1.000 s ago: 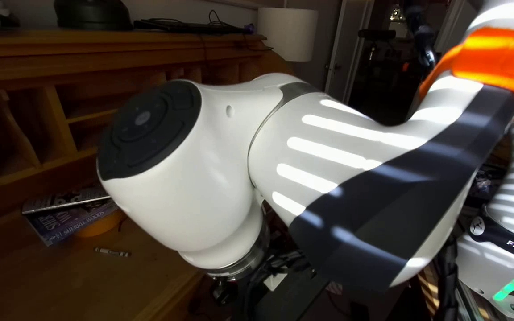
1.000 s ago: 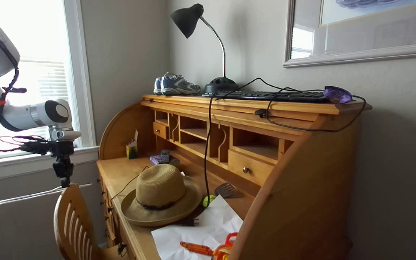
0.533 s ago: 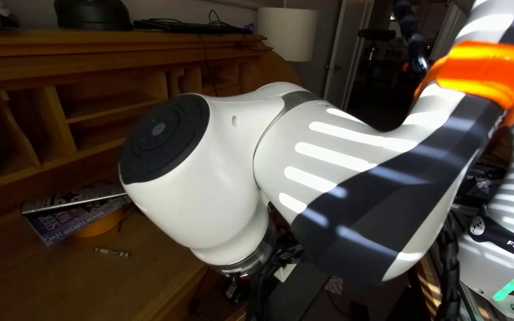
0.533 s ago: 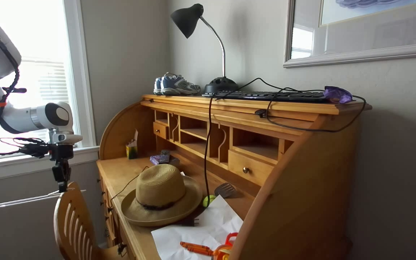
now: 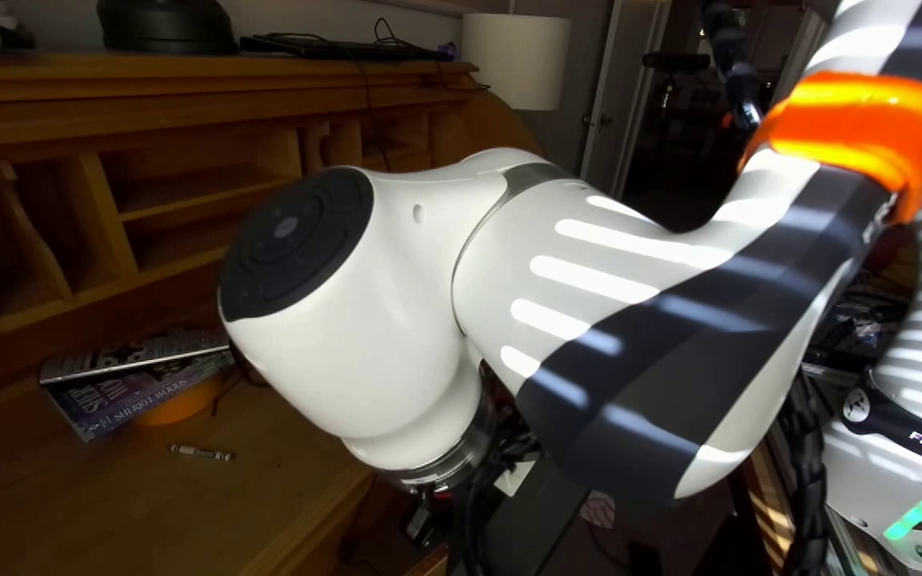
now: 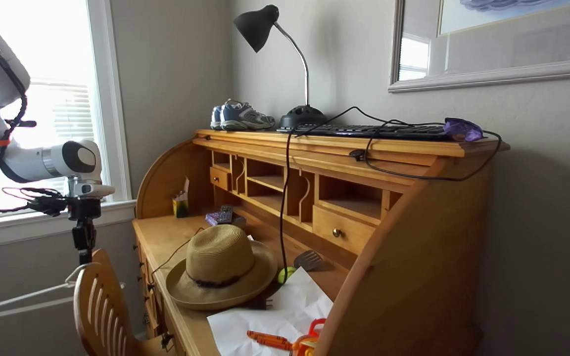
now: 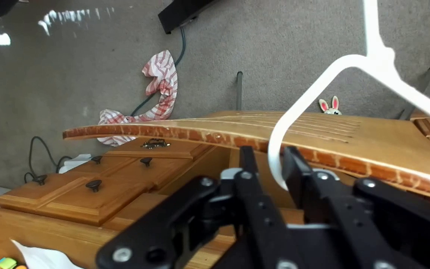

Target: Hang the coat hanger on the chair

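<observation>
Jaws of the gripper [image 7: 269,158] stand slightly apart, hook of the coat hanger [image 7: 381,68] between them, contact hard to judge; beyond them, the wooden chair [image 7: 386,140] is partly cut off.

There's the claw [image 7: 269,160], mostly black and studded with silver screws [image 7: 121,254]; just above it, a tangle of black cables [image 6: 47,202], then the glossy white arm [image 5: 377,320] with its dark round disc [image 5: 293,240]. Farther up, an orange band [image 5: 857,124], and well apart from the claw, a green light strip [image 5: 915,516] glowing on the base [image 5: 861,480]!
</observation>
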{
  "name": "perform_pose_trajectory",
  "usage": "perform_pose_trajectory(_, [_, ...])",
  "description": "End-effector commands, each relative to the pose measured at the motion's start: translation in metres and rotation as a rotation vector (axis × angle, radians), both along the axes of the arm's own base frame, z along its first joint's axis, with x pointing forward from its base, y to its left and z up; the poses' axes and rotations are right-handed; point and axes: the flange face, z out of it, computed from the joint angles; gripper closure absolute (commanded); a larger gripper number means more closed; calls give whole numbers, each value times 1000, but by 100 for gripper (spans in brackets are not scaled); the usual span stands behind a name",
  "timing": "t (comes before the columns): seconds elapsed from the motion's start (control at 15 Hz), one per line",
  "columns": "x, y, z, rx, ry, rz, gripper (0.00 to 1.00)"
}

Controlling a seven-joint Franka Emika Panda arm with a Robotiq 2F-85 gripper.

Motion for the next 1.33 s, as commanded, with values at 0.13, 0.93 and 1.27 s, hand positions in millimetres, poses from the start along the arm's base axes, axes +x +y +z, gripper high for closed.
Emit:
perform_pose_trajectory(0.13, [-4,-5,-3,17,28,-1,27])
perform_pose_trajectory(0.93, [11,-8,74,351,-117,-178,0])
perform_pose_trajectory(1.27, [11,-25,125,479,-188,-233,0])
